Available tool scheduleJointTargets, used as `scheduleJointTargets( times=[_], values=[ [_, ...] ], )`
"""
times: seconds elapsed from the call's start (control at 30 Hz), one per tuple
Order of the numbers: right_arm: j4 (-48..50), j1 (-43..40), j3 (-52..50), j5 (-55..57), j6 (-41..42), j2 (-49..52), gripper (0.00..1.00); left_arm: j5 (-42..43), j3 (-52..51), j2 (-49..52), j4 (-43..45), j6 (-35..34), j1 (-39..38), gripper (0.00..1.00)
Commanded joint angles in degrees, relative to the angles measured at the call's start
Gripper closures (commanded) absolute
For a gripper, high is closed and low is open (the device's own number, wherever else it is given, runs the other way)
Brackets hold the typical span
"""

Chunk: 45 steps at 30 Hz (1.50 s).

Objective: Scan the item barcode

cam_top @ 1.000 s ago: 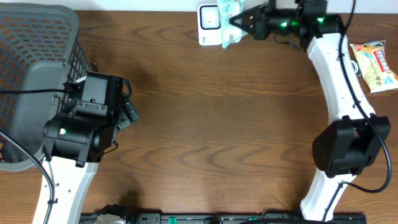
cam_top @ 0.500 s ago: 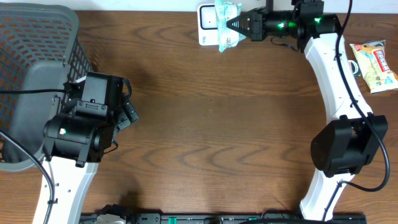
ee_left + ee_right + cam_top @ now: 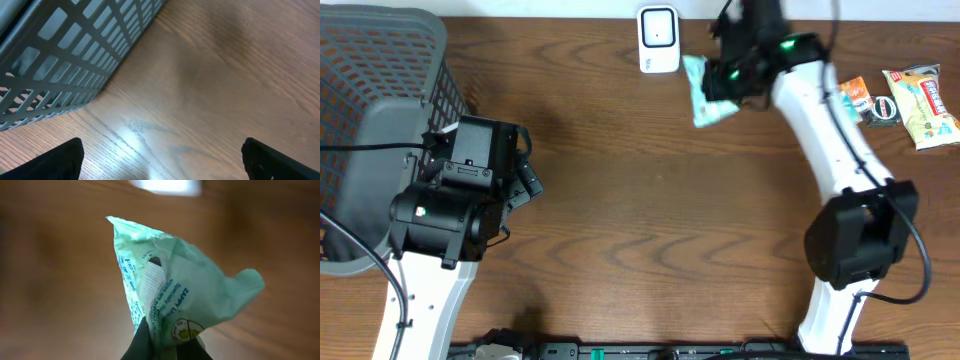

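Even, bright light, soft glare on the table [image 3: 135, 127], blurred background behind the sharp packet [image 3: 170, 295].

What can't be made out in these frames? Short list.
- Barcode on the green packet: right wrist view shows only crumpled film and small print; overhead too small.
- Right gripper: all but the fingertips cut off by the wrist view's bottom edge; overhead, its wrist covers them.
- Scanner: face too small overhead; blurred white patch in the right wrist view.
- Basket inside: cut off by overhead's left edge, partly under the left arm.
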Motion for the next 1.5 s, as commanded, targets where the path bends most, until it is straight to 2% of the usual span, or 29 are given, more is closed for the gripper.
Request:
scheduleJointTargets(
  times=[0.0,0.1,0.23,0.37,0.47,0.53,0.6,0.77,0.83,0.93,0.97,1.0,1.07,1.2,1.33,1.37,1.47],
  values=[
    [-0.1,4.7,-6.6,33.1,7.4,0.3,0.99,-1.2,0.1,-0.1,-0.2,-0.3,0.3,0.00],
    [2.6,8.6,-14.4,46.8,10.4,0.3,0.99,-1.2,0.1,-0.1,-0.2,-0.3,0.3,0.00],
    [6.0,11.9,-21.1,53.7,10.3,0.3,0.99,-1.2,0.1,-0.1,-0.2,-0.3,0.3,0.00],
    [7.8,13.8,-25.6,49.9,10.4,0.3,0.97,-1.2,0.1,-0.1,-0.2,-0.3,0.3,0.00],
    [8.5,15.2,-28.2,46.6,10.3,0.3,0.83,-1.2,0.1,-0.1,-0.2,-0.3,0.3,0.00],
    [8.4,16.0,-28.3,42.9,10.3,0.3,0.78,-1.2,0.1,-0.1,-0.2,-0.3,0.3,0.00],
    [8.6,17.2,-28.3,37.7,10.3,0.3,0.75,-1.2,0.1,-0.1,-0.2,-0.3,0.3,0.00],
    [8.6,19.9,-28.0,35.2,10.3,0.3,0.68,-1.2,0.1,-0.1,-0.2,-0.3,0.3,0.00],
    [8.0,20.8,-26.8,35.3,10.3,0.2,0.68,-1.2,0.1,-0.1,-0.2,-0.3,0.3,0.00],
    [4.9,21.2,-22.8,36.2,10.3,0.2,0.82,-1.2,0.1,-0.1,-0.2,-0.3,0.3,0.00],
    [3.8,21.2,-21.2,36.7,10.3,0.2,0.82,-1.2,0.1,-0.1,-0.2,-0.3,0.3,0.00],
    [3.0,21.2,-19.8,37.2,10.3,0.2,0.79,-1.2,0.1,-0.1,-0.2,-0.3,0.3,0.00],
    [1.7,20.7,-17.2,37.4,10.3,0.2,0.51,-1.2,0.1,-0.1,-0.2,-0.3,0.3,0.00],
    [0.3,17.4,-14.0,33.1,10.1,0.2,0.40,-1.2,0.1,-0.1,-0.2,-0.3,0.3,0.00],
    [0.1,10.7,-14.1,13.5,2.1,0.3,0.13,-1.2,0.1,-0.1,-0.2,-0.3,0.3,0.00],
    [-0.1,8.9,-14.6,8.8,0.0,0.3,0.09,-1.2,0.1,-0.1,-0.2,-0.3,0.3,0.00],
    [-0.4,4.3,-16.0,0.0,-2.0,0.3,0.06,-1.2,0.1,-0.1,-0.2,-0.3,0.3,0.00]
  ],
)
